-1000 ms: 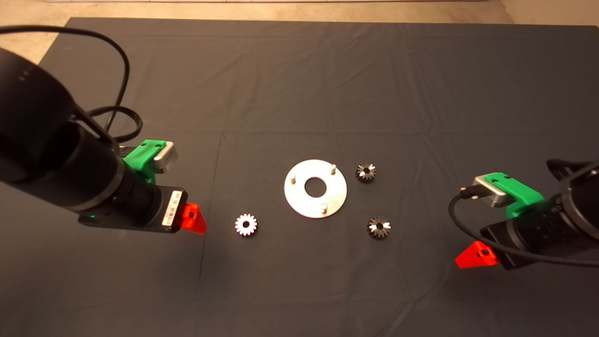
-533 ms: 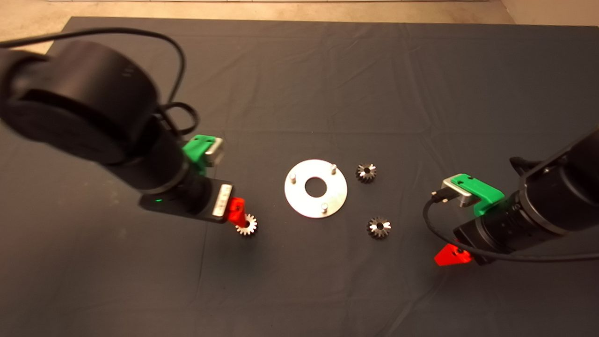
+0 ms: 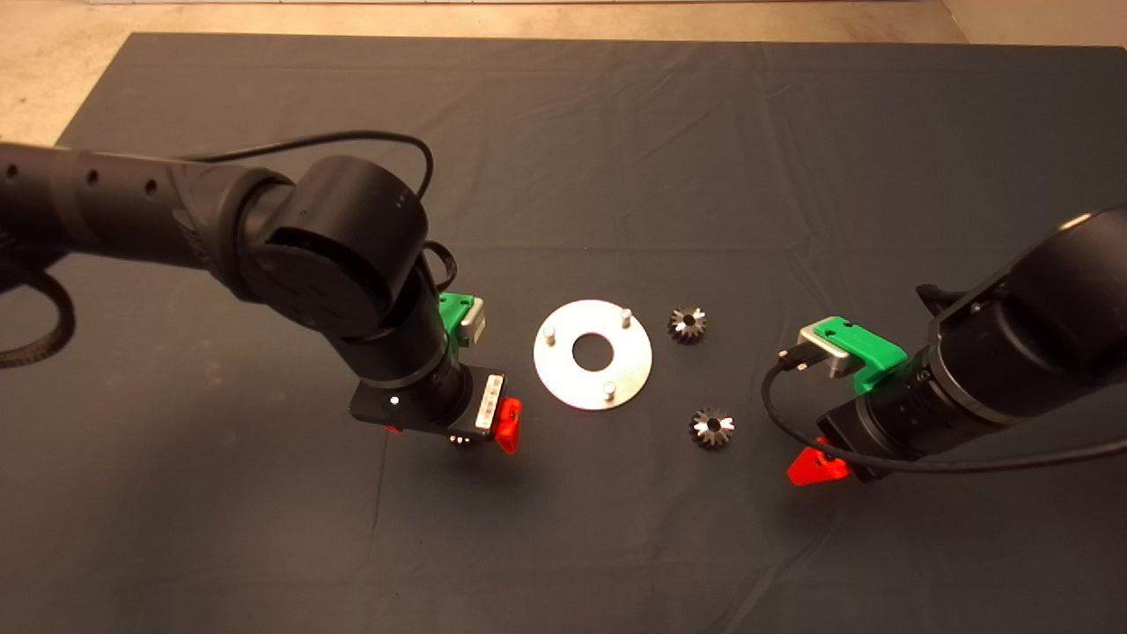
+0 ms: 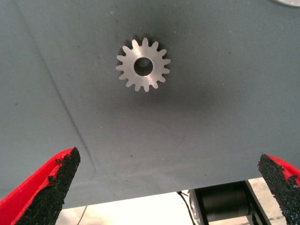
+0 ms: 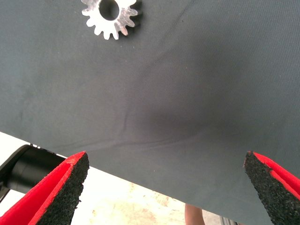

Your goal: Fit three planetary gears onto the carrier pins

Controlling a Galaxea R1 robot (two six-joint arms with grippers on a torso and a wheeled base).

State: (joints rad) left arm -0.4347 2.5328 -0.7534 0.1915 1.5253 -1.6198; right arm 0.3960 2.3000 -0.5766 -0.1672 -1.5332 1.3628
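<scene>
The carrier disc lies flat mid-mat with its three carrier pins upright and bare. One planetary gear, shiny silver, lies flat on the mat left of the disc. My left gripper hangs right above it and stands open, apart from the gear. Two darker gears lie to the right of the disc. My right gripper hovers just right of the nearer one and is open, holding nothing.
The dark mat stretches bare behind and in front of the parts. The left arm's black elbow looms over the mat left of the disc. Cables trail from both wrists. Floor shows past the mat's near edge in both wrist views.
The left arm swung right across the mat until its gripper came over the silver gear. The right arm slid left toward the nearer dark gear. Gears and disc stayed put.
</scene>
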